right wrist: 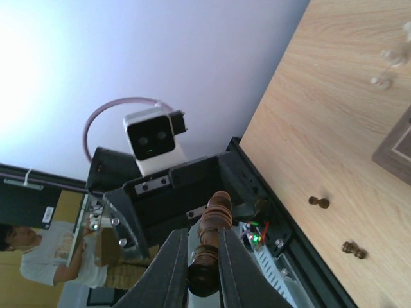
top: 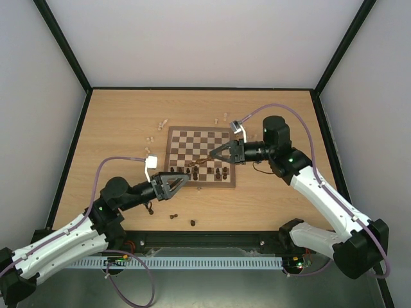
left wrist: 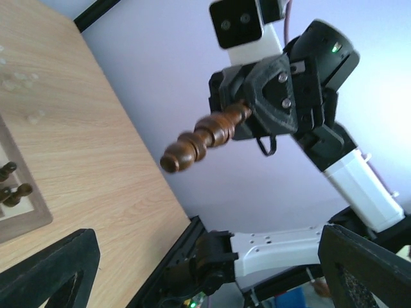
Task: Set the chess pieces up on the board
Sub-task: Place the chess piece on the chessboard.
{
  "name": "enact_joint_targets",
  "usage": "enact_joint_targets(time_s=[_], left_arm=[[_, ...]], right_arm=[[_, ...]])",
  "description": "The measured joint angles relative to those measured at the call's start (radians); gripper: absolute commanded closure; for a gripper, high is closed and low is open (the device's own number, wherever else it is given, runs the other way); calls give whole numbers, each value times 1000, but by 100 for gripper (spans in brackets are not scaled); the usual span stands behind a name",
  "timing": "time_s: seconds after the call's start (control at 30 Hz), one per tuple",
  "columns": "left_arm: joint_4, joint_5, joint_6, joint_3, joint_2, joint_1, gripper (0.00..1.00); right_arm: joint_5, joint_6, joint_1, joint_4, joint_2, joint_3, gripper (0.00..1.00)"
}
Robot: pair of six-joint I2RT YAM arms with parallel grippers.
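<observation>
The right gripper (top: 214,157) is clamped on a dark chess piece (top: 201,162), held sideways above the near edge of the board (top: 192,141), its tip toward the left gripper (top: 186,179). That gripper's jaws stand wide and empty. A few dark pieces (top: 220,172) seem to stand on the board's near row; loose pieces (top: 183,218) lie on the tabletop (top: 122,128).

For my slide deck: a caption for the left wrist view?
Right gripper holds a dark chess piece out toward the open left gripper.
</observation>
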Motion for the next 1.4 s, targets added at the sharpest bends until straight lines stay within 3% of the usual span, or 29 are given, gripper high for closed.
enact_joint_targets(time_s=[0.23,0.4,0.67,0.9,1.4], left_arm=[[146,34,-66,-35,-9,28,9],[216,53,-100,-50,2,32,19],[262,71,-132,-72,9,33,35],[275,72,-138,-72,11,33,42],[289,75,-138,-74,48,34,85]], right_arm=[[-3,45,58,49,-30,-24,91],[-2,63,80,69,-30,-35,91],[-2,79,92,87,-31,-39,91],[-1,82,103,92,-32,-39,90],[3,80,111,92,-32,-39,90]])
